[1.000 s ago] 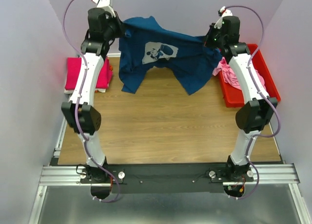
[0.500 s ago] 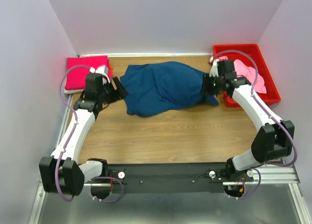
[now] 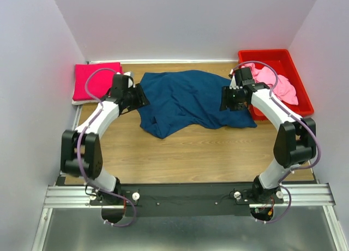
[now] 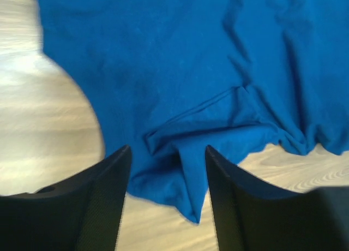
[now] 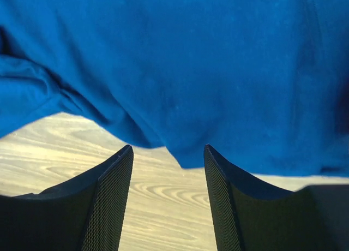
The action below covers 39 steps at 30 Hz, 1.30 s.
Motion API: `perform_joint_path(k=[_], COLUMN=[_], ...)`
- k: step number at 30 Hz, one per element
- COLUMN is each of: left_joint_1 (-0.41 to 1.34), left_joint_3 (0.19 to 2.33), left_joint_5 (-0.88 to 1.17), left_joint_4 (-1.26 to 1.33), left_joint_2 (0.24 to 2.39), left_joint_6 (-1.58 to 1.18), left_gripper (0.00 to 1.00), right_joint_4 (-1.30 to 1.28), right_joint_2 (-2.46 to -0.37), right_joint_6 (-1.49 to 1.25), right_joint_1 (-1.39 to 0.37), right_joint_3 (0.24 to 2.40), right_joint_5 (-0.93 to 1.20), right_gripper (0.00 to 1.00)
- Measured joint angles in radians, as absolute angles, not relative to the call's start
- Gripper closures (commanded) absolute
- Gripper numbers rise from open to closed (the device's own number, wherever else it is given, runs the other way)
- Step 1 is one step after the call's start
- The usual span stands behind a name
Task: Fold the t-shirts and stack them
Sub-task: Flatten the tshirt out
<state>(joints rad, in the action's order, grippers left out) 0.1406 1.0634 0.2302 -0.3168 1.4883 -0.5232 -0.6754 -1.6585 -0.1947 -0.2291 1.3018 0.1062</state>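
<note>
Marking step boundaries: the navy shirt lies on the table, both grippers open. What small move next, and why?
The navy t-shirt lies rumpled, a fold bunched ahead of the open left gripper; the right gripper stands open over its edge, holding nothing. So probably: close on those edges and pull it flat.

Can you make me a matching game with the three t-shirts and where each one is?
Things:
1. navy blue t-shirt
2. magenta t-shirt
3. light pink t-shirt

Places:
A. bunched up in the red bin
B. folded flat at the far left of the table
C. lying rumpled in the middle, between the two arms

Pairs: 1-C, 2-B, 3-A
</note>
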Motion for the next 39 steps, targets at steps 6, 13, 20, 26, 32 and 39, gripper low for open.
perform_joint_path(k=[6,13,20,26,32,39], left_joint_1=[0.205,0.258,0.259,0.259,0.259,0.259], left_joint_3=[1.144,1.144,1.135,1.122,1.12,1.12], left_joint_5=[0.271,0.298,0.19,0.123,0.114,0.112], left_joint_4=[-0.316,-0.349,-0.35,-0.335,-0.315,-0.3], left_joint_2=[1.689,1.753,1.72,1.694,1.735,1.806], left_joint_6=[-0.519,-0.525,-0.556,-0.581,-0.588,-0.585], left_gripper=[0.39,0.4,0.44,0.47,0.54,0.58], right_joint_4=[-0.656,-0.641,-0.638,-0.638,-0.637,-0.637], right_joint_2=[-1.712,-1.726,-1.739,-1.74,-1.741,-1.741], right_joint_6=[-0.223,-0.237,-0.243,-0.247,-0.255,-0.262], right_joint_1=[-0.229,-0.229,-0.229,-0.229,-0.229,-0.229], right_joint_3=[1.341,1.359,1.359,1.359,1.358,1.358], right_joint_5=[0.106,0.106,0.108,0.119,0.127,0.136], right_gripper=[0.4,0.4,0.4,0.4,0.4,0.4])
